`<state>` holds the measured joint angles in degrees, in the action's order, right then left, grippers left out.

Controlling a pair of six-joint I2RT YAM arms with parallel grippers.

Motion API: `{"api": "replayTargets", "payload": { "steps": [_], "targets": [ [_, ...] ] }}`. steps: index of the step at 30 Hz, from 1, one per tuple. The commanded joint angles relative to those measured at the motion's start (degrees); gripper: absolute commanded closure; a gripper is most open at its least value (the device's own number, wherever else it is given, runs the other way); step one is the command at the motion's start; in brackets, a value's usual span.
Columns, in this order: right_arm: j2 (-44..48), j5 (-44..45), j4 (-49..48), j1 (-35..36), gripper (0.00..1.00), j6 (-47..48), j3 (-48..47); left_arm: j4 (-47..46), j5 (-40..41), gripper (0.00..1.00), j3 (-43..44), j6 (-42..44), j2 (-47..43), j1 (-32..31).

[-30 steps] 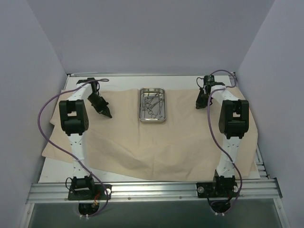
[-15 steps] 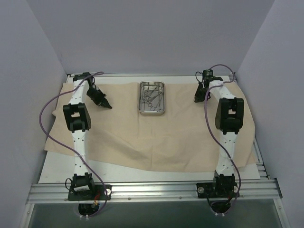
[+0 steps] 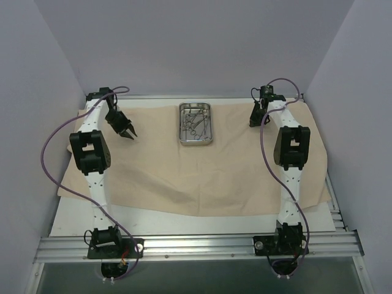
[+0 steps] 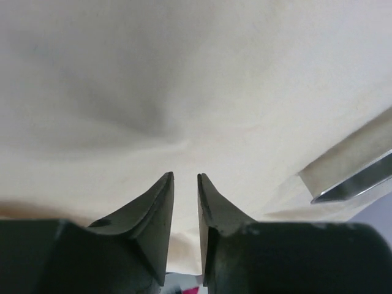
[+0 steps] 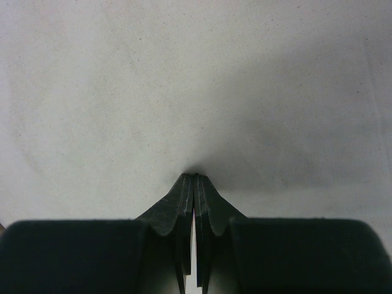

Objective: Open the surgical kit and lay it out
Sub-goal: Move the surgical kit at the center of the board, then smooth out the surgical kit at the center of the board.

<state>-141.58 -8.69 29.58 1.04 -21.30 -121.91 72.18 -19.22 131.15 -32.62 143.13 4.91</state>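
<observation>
Cloth wrap (image 3: pixel 202 177), beige and faintly creased, lies spread flat over most of the white table (image 3: pixel 67 223) in the top view, its near edge ragged and its right corner hanging past the table's side. A small rectangular steel tray (image 3: pixel 196 142) with rounded corners and a bright rim sits on the cloth near the far edge, midway between the two arms. Thin silver forceps (image 3: pixel 196 127) lie tangled inside it; how many there are is too small to tell. The left gripper (image 3: pixel 130 133) hangs over the cloth to the left of the tray, and the right gripper (image 3: pixel 252 121) sits at the cloth's far right part, its tips too dark and small to read here. Purple cables (image 3: pixel 52 153) loop off both arms.

In the left wrist view, the left gripper (image 4: pixel 185 176) has its two dark, matte, wedge-shaped fingers parted by a narrow gap with nothing between them. The cloth wrap (image 4: pixel 214 73) beyond is soft, out of focus and shallowly rumpled. At the right edge a shiny corner of the steel tray (image 4: pixel 361 180) is cut off by the frame.

In the right wrist view, the right gripper (image 5: pixel 194 176) is pressed together, pinching the cloth wrap (image 5: pixel 122 92), whose fine weave dimples at the tips; a pale sliver shows between the fingers.
</observation>
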Motion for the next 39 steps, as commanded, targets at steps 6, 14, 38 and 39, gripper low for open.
{"api": "replayTargets", "payload": {
  "steps": [6, 14, 38, 39],
  "targets": [
    [-3.36, 0.96, 2.94, -0.6, 1.0, 1.79, 0.97, -6.89, 13.4, 0.65, -16.43, 5.73, -28.33, -0.16],
    [6.91, -4.23, -3.98, 0.19, 0.98, -0.67, 8.34, -20.14, 4.55, 0.98, -52.03, 6.17, -46.18, 4.85],
    [28.02, -10.3, -8.22, 2.3, 0.97, -0.67, 21.45, -19.72, 14.66, 0.98, -73.41, -0.33, -37.04, 4.33],
    [28.11, -10.47, -8.4, 2.3, 0.97, -0.67, 22.14, -18.84, 14.83, 0.98, -73.23, -0.6, -38.18, 3.71]
  ]
}}
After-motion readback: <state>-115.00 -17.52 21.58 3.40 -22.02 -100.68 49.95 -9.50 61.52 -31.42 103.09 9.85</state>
